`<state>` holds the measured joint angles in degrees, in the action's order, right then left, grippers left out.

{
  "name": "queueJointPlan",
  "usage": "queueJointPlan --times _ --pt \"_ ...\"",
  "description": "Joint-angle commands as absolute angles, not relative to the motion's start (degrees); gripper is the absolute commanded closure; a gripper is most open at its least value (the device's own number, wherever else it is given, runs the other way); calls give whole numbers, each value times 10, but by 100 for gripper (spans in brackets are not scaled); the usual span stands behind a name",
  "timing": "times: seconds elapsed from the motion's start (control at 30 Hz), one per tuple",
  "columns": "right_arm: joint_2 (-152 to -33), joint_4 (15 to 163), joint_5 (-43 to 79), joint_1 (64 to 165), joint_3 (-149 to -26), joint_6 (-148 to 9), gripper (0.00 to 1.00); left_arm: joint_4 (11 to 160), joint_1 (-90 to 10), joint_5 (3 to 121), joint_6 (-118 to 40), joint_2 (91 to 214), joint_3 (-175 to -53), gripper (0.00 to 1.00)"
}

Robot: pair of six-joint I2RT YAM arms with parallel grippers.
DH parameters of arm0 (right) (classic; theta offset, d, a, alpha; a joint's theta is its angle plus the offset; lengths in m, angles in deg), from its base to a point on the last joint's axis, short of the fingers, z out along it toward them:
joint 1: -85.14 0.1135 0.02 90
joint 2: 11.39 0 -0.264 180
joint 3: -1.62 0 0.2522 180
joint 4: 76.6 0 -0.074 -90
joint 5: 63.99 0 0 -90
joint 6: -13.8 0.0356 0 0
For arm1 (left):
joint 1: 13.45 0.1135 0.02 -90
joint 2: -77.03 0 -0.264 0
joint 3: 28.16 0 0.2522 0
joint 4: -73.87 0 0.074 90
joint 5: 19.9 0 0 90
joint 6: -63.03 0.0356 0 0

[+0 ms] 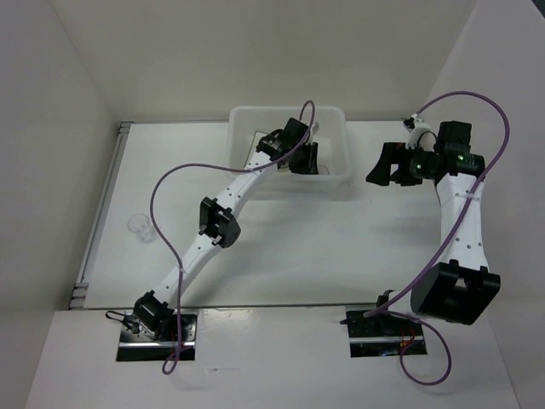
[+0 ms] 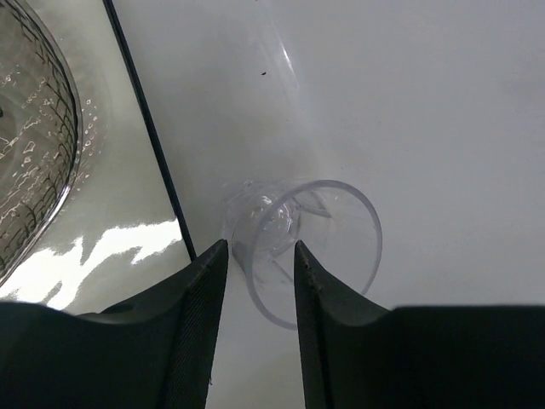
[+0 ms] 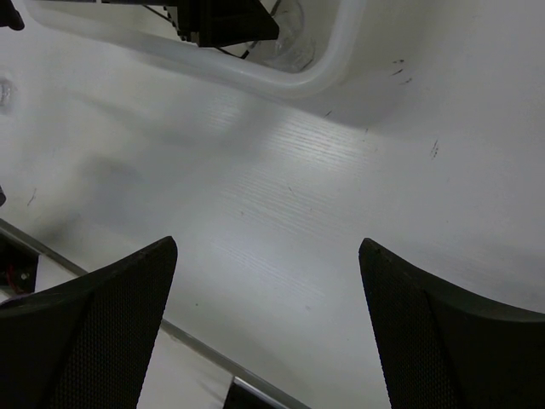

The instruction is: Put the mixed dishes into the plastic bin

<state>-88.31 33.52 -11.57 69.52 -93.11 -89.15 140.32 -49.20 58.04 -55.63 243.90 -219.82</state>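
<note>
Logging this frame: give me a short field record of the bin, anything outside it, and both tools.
plastic bin: holds square plate with saucer on it; glass cup upright beside the plate
outside: one clear cup on the table, left of the bin
left tool: in the bin, fingers flanking the glass cup; grip unclear
right tool: open, empty, above the table right of the bin

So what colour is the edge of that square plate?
Black: a thin line along the white square plate, clearest in the left wrist view.
</note>
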Motion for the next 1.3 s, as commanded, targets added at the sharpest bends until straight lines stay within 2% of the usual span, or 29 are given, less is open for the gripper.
queueJointPlan --times 0.0,0.13,0.27,0.3,0.37,0.47,0.6,0.67,0.83,0.93,0.97,1.03,1.1,1.13,1.17,1.27 --pt "-863 358 -132 687 -920 -897 9 1395 -481 581 -551 2391 -2217 55" --pt "-863 358 -132 687 -914 -897 9 1381 -467 602 -551 2338 -2217 46" --pt "-863 363 -137 687 -909 -897 9 1376 -454 622 -556 2295 -2217 26" --pt "-863 363 -142 687 -909 -897 9 1369 -454 622 -556 2279 -2217 0" --pt "-863 368 -142 687 -904 -892 9 1369 -449 616 -556 2260 -2217 0" --pt "-863 368 -148 687 -898 -892 9 1418 -428 681 -551 2215 -2217 0" --pt "-863 373 -154 687 -887 -887 9 1597 -348 847 -631 2163 -2217 0" --pt "-863 379 -160 687 -881 -887 9 1624 -307 906 -635 2135 -2192 0" --pt "-863 390 -165 687 -869 -882 9 1624 -241 889 -610 2073 -2214 0" --pt "-863 403 -165 687 -863 -876 9 1624 -205 899 -632 2016 -2057 0" --pt "-863 403 -170 687 -858 -871 9 1624 -198 904 -643 1980 -1964 0" --pt "-863 403 -171 687 -858 -871 9 1618 -193 930 -669 1945 -1882 0" --pt "-863 403 -171 682 -858 -871 9 1536 -183 930 -670 1847 -1765 0" --pt "-863 403 -171 682 -853 -871 9 1486 -183 920 -662 1800 -1606 0" --pt "-863 403 -171 682 -853 -871 9 1425 -159 907 -662 1721 -1539 0" --pt "-868 403 -171 682 -853 -871 9 1419 -108 864 -672 1640 -1377 0"
